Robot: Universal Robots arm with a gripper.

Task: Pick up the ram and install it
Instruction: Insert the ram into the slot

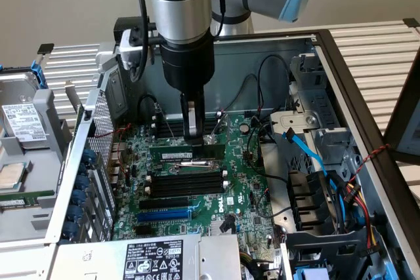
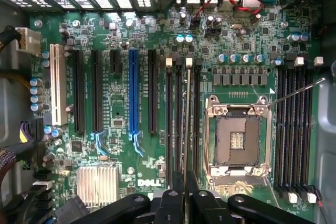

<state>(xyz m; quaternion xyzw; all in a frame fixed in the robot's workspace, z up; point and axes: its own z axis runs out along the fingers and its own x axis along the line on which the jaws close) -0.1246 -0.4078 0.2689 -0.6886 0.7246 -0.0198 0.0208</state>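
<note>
The ram (image 1: 172,152) is a thin green stick with black chips, lying lengthwise over the memory slots of the green motherboard (image 1: 243,188). My gripper (image 1: 191,134) comes straight down from the arm, its two fingers shut on the stick near the middle. In the wrist view the ram (image 2: 187,124) appears edge-on as a thin line between my fingertips (image 2: 185,195), lined up with a slot between black slots (image 2: 178,124). Whether it sits in the slot or hovers just above it, I cannot tell.
Empty black slots (image 1: 184,185) and a blue slot (image 1: 164,214) lie nearer the camera. The open CPU socket (image 2: 239,140) sits beside the ram, with more black slots (image 2: 294,124) beyond. Blue cables (image 1: 308,152) and drive bays crowd the exterior view's right; case walls surround the board.
</note>
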